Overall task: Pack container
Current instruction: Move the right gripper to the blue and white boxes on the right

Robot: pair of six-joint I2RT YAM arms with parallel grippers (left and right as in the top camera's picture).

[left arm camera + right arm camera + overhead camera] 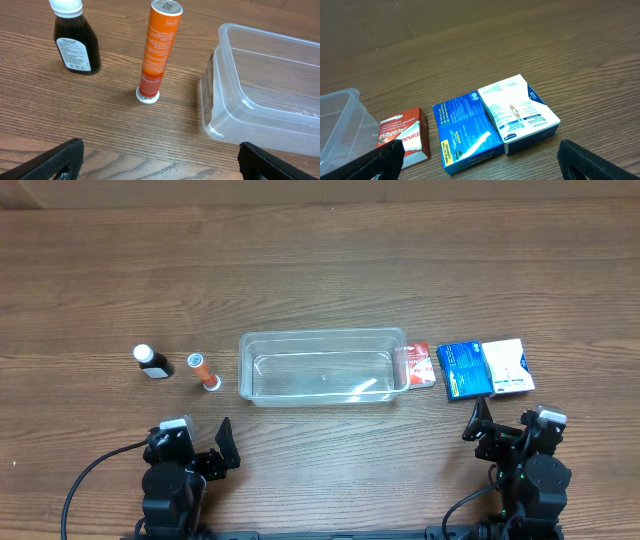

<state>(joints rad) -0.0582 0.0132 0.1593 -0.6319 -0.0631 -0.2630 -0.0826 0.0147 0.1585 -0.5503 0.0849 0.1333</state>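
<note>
Overhead, container (pixel 323 367): on the counter (pixel 320 260), ahead of and between the two arms.
Overhead, bottle (pixel 152 361) and tube (pixel 203 372): left of the container, tube nearer.
Overhead, boxes: red box (pixel 421 365) just beside the container's right end, then blue box (pixel 463 370), then white box (pixel 508 366).
Left wrist, left fingers (pixel 55 160): spread wide, holding nothing, near the container's left end.
Right wrist, right fingers (pixel 375 160): spread wide, holding nothing, right of the container.

Both arms tucked back, tools open.
The left tool (pixel 195 442) and right tool (pixel 510 428) sit well apart, each drawn in just ahead of its own folded arm. Both point forward and slightly down, jaws spread wide. In each wrist view the dark fingertips (pixel 55 160) show only at the lower corners.
</note>
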